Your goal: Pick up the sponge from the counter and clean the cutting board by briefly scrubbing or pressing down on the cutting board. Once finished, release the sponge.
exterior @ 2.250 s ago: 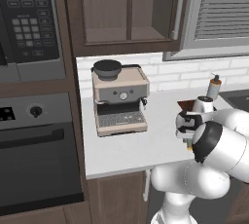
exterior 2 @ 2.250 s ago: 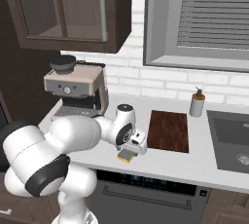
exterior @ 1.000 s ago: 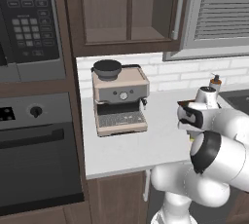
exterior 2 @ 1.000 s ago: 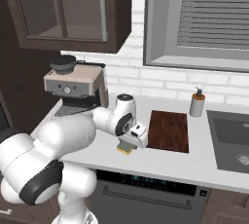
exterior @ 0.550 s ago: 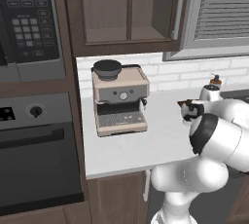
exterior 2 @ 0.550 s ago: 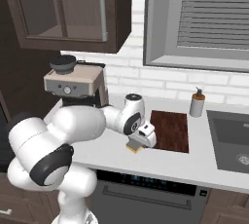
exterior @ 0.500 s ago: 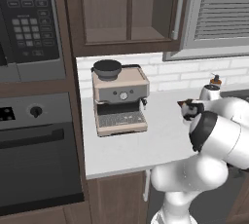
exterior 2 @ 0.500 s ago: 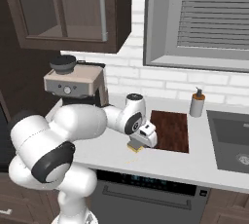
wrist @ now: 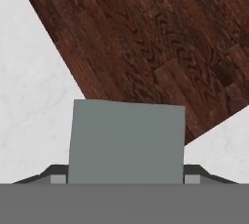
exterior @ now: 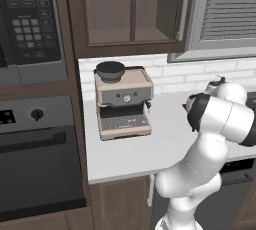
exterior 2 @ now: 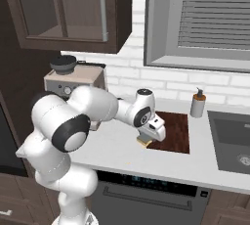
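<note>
My gripper (exterior 2: 149,136) is shut on the sponge (exterior 2: 143,142), a small yellow block. In the hand view the sponge's grey face (wrist: 126,140) sits between my gripper's (wrist: 125,175) dark finger tips (wrist: 56,171). The cutting board (exterior 2: 172,130), a dark reddish-brown wooden rectangle, lies on the light counter (exterior 2: 112,146). The sponge hangs low over the board's near left corner, half over the wood (wrist: 146,47) and half over the bare counter (wrist: 29,96). I cannot tell whether it touches the board.
A beige coffee machine (exterior 2: 73,82) (exterior: 123,103) stands at the back left of the counter. A soap dispenser (exterior 2: 197,104) stands behind the board's right end. A sink (exterior 2: 229,141) lies to the right. Wall cabinets (exterior: 132,9) hang above.
My gripper has carried the sponge to the right, from the counter left of the cutting board to its near left corner. The arm has stretched out further.
</note>
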Tool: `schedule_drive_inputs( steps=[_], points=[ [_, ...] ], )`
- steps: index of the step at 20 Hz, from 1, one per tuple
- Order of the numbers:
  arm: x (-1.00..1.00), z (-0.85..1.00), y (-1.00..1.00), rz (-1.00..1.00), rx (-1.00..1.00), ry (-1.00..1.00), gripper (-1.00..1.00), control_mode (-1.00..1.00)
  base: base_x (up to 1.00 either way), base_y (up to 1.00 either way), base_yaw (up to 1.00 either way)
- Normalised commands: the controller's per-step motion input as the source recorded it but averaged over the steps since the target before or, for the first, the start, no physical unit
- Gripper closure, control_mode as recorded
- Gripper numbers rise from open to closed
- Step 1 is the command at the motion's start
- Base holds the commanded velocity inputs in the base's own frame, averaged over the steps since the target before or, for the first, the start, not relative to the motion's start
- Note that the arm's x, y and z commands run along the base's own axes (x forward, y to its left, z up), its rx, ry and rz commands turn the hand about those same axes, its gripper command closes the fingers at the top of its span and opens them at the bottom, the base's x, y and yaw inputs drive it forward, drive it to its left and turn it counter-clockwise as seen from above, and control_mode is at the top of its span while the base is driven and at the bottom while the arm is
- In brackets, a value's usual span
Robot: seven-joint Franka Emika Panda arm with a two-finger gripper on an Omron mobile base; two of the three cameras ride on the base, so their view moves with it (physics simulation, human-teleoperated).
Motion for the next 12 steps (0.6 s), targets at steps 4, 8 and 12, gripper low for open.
schedule_drive_inputs(
  steps=[4,8,12],
  points=[
    [0.29,-0.17,-0.16,0.0,0.0,-0.01,1.0,-1.0,0.0,0.0,0.0],
    [0.18,-0.34,-0.26,0.0,0.0,-0.02,1.0,-1.0,0.0,0.0,0.0],
    [0.11,-0.41,-0.16,0.0,0.0,-0.01,1.0,-1.0,0.0,0.0,0.0]
  ],
)
